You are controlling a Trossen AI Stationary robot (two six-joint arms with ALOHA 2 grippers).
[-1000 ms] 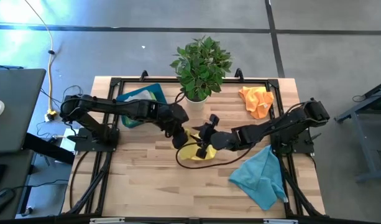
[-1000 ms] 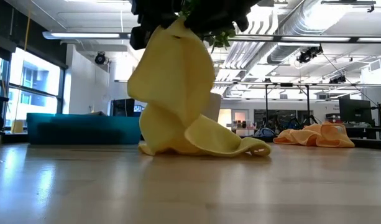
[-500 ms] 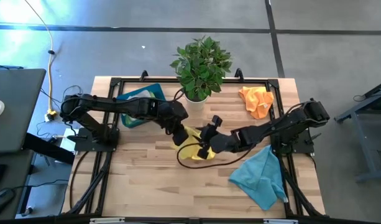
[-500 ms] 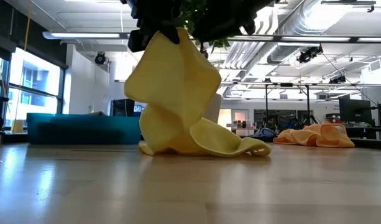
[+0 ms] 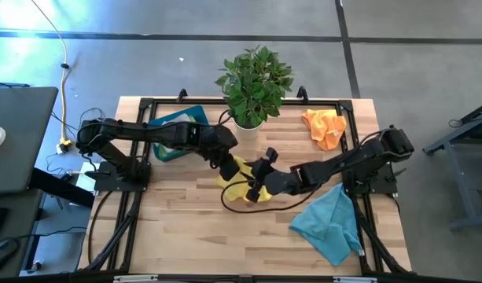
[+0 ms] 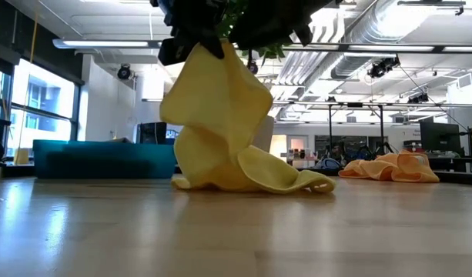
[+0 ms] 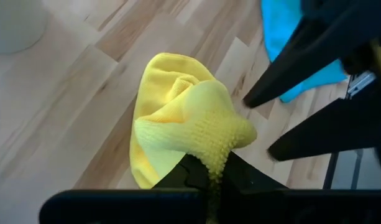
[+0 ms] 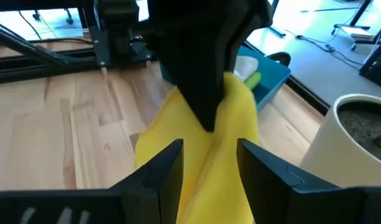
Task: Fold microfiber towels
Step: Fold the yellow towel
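Observation:
A yellow microfiber towel (image 5: 239, 187) hangs bunched near the table's middle, and its lower end lies on the wood. My left gripper (image 5: 225, 163) is shut on its top, as the left wrist view (image 7: 212, 180) also shows. My right gripper (image 5: 255, 187) is open and comes level from the table's right. Its two fingers (image 8: 160, 167) stand on either side of the hanging towel (image 8: 206, 140), just below the left gripper. In the low view the towel (image 6: 220, 123) hangs from the dark grippers at the top. My left gripper pinches a bunched fold at the towel's top (image 7: 210, 160) between its two fingers, from above, pointing down. The towel hangs slack below the fingers, and its lower end (image 6: 255, 178) lies crumpled on the table. My right gripper's open fingers flank the hanging towel; I cannot tell whether they touch it.
A potted plant (image 5: 255, 82) stands at the far middle. A blue tray (image 5: 178, 119) holding a lime green cloth is at the far left. An orange towel (image 5: 324, 128) lies at the far right and a teal towel (image 5: 331, 222) at the near right. Bare wood is at the near left.
My left gripper has moved a little toward the table's far left with the towel's top. The towel's hanging part has shifted with it, and its lower end has stayed on the table. My right gripper has stayed about in place.

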